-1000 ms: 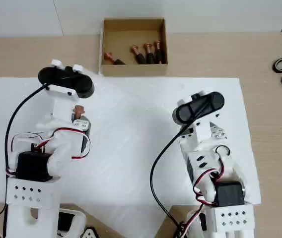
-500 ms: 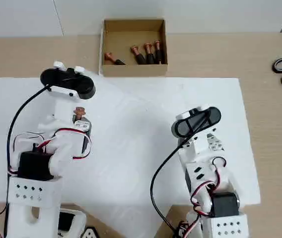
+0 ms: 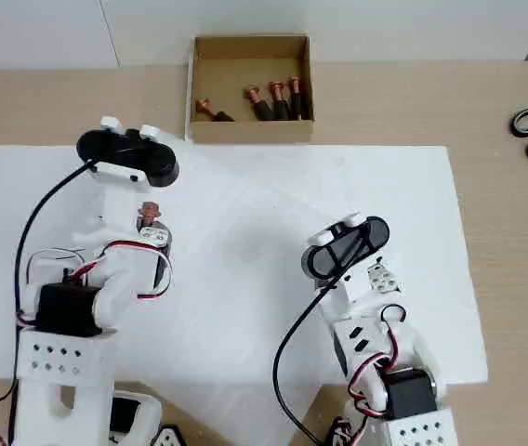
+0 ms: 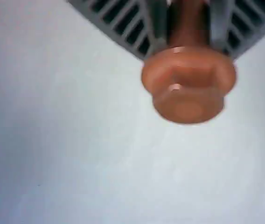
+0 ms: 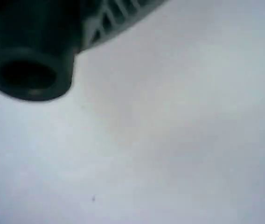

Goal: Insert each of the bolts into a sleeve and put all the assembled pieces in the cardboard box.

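Surface (image 3: 50,102) of pale wood runs wide under a white sheet (image 3: 245,242). The cardboard box (image 3: 251,131) sits at the sheet's far edge, four assembled pieces (image 3: 275,100) lying inside. My left gripper (image 4: 188,18) hangs over the sheet's left part, pinching a copper bolt (image 4: 188,86) by its shank, head poking out. My right gripper (image 5: 39,18), well apart over the sheet's right part, is clamped on a black sleeve (image 5: 30,60), open end showing.
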